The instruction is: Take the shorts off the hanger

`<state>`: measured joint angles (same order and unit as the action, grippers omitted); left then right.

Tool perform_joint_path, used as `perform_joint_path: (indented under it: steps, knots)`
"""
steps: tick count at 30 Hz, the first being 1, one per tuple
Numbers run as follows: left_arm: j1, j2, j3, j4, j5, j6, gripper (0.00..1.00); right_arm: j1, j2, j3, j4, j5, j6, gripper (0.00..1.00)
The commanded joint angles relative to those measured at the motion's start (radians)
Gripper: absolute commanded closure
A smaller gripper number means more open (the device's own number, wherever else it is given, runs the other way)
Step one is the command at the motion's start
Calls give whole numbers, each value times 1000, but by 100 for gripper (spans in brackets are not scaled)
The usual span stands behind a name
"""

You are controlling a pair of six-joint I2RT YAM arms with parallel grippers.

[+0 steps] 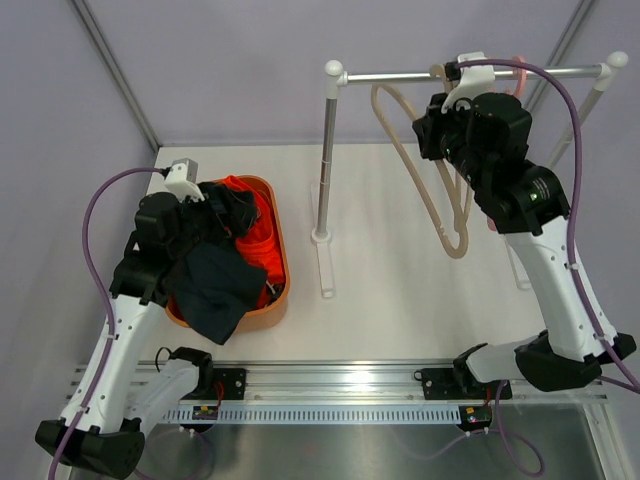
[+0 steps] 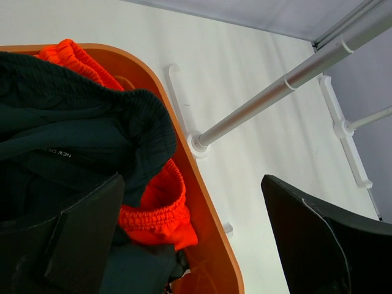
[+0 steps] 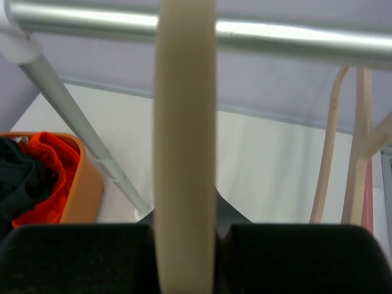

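Black fingers (image 3: 73,257) of the right gripper (image 3: 184,245) fill the bottom of the right wrist view, pressed against both sides of a cream plastic hanger (image 3: 184,122) that runs straight up between them and crosses the silver metal rail (image 3: 275,37) of the clothes rack. One more cream hanger and a pink one hang to the right. Far to the left, dark and orange fabric lies in an orange oval plastic basket (image 3: 92,184).

From the left wrist, the left gripper (image 2: 191,184) stands wide, its two black fingers (image 2: 79,239) well apart. Dark navy shorts (image 2: 61,122) with a small white-lettered label lie heaped against the finger on the left side of the view. Bright orange shorts (image 2: 153,208) with a ribbed waistband sit beneath them, both inside the basket (image 2: 202,202). Beyond the rim, the rack's upright pole (image 2: 263,104) meets its white foot on the white table (image 2: 257,184).

From above, the right gripper (image 1: 447,100) is raised to the rail (image 1: 400,76), where the cream hanger (image 1: 440,215) hangs bare. The left gripper (image 1: 205,210) is low over the basket (image 1: 283,250), on the table's (image 1: 400,300) left side. The navy shorts (image 1: 215,285) spill over the basket's near rim, with the orange shorts (image 1: 255,235) beside them. I cannot make out a camouflage pair.
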<state>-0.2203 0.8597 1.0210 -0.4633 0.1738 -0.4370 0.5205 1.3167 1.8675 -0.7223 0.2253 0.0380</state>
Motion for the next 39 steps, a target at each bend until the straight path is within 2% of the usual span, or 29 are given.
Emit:
perform_joint_path:
  steps: [1,7,19,23,31,36,39]
  knots:
    - [2,-7,13,2,15,53,1,-34,67,163,31,-64,-30,100]
    - [2,-13,-1,8,29,67,1,-63,210,311,-23,-86,-26,100]
    - [2,-21,-41,38,47,69,1,-140,358,325,1,-167,26,100]
    - [2,-19,-53,49,49,67,1,-142,351,276,12,-181,40,100]
    - [2,-21,-61,49,55,70,1,-140,234,76,78,-190,83,100]
    - [2,-22,-67,52,61,69,1,-140,197,42,86,-185,86,87]
    - [2,-27,-71,52,59,69,1,-140,197,50,80,-185,83,85]
